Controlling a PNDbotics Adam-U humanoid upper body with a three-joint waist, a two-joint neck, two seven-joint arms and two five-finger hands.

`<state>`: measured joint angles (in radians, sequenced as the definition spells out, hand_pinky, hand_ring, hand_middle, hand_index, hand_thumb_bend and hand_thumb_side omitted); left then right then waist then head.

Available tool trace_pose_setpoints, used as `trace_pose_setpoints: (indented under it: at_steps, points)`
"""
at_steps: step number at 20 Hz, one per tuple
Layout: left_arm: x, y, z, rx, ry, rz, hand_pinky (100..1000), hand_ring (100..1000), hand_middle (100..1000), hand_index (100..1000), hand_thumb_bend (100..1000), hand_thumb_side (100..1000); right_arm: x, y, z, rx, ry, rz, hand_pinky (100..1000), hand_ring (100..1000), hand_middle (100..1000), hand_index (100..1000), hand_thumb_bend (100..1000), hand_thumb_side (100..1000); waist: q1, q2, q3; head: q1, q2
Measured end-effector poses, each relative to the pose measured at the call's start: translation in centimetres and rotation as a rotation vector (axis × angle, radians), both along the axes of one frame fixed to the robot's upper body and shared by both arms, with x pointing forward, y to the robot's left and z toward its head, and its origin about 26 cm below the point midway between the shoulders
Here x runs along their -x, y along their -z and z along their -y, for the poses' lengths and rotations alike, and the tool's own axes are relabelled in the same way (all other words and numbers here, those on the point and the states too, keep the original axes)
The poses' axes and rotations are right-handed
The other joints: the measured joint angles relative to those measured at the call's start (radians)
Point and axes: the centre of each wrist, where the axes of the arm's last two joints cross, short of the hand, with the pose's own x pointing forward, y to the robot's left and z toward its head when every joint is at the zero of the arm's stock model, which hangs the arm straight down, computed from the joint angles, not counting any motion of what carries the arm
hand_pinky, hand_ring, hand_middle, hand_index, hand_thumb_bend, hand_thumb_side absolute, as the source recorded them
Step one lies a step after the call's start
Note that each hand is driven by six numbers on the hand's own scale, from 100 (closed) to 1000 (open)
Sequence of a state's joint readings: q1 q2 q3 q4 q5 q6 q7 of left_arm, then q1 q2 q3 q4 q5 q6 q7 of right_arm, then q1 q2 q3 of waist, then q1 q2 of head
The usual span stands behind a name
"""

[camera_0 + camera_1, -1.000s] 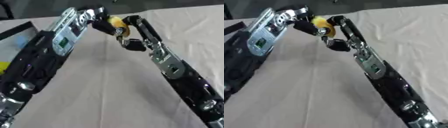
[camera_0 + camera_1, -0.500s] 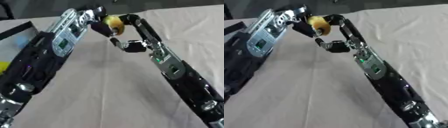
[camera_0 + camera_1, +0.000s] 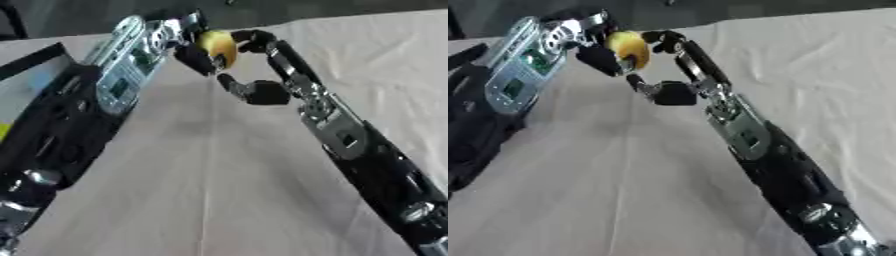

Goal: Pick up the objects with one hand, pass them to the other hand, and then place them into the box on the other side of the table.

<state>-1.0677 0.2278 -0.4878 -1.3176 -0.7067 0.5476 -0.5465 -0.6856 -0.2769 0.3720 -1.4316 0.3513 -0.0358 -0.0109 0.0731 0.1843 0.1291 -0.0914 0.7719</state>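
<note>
The yellow ball sits between your two hands in the left eye view, high over the cloth. Your left hand has fingers curled on its near side; your right hand touches its far side, thumb swung below, and whether it grips I cannot tell. In the right eye view the ball sits in your left hand, just off your right fingertips. Let go left as the right opens and it could drop and roll away.
</note>
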Motion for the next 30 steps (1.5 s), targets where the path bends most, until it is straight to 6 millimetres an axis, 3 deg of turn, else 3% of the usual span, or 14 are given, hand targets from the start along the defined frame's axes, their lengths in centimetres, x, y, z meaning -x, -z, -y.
trace_pose_setpoints:
  at_steps: [7, 14, 15, 16, 25, 30]
  points:
    - [1.6, -2.4, -3.0, 0.13, -0.031, 0.065, 642, 572, 465, 442, 140, 236, 0.0, 0.0, 0.5, 0.023, 0.035, -0.029, 873, 797, 819, 874, 372, 388, 0.0, 0.0, -0.002, 0.012, 0.0]
    - [1.9, -4.7, -8.9, 0.218, -0.191, 0.146, 646, 574, 469, 444, 159, 225, 0.1, -0.1, 1.7, 0.045, 0.054, -0.035, 867, 788, 807, 862, 373, 373, 0.0, 0.0, -0.004, 0.032, 0.0]
    - [1.8, -4.8, -9.8, 0.223, -0.223, 0.157, 647, 576, 471, 446, 100, 214, 0.1, -0.1, 2.0, 0.048, 0.057, -0.036, 866, 785, 804, 860, 358, 369, -0.001, 0.0, -0.004, 0.036, 0.0]
    - [1.7, -4.9, -10.7, 0.225, -0.254, 0.167, 648, 577, 471, 448, 165, 223, 0.2, -0.2, 2.2, 0.048, 0.059, -0.037, 866, 784, 802, 858, 379, 360, -0.001, 0.0, -0.004, 0.04, 0.0]
    - [0.5, -3.8, -18.5, 0.174, -0.507, 0.171, 654, 583, 479, 460, 182, 215, 0.7, -1.1, 3.4, 0.023, 0.053, -0.019, 865, 772, 789, 850, 384, 333, -0.004, 0.0, -0.004, 0.092, 0.0]
    - [0.3, -2.6, -21.6, 0.145, -0.602, 0.144, 655, 585, 483, 466, 183, 220, 1.0, -1.7, 3.5, 0.0, 0.046, 0.001, 864, 765, 784, 848, 388, 318, -0.009, 0.0, -0.004, 0.115, 0.0]
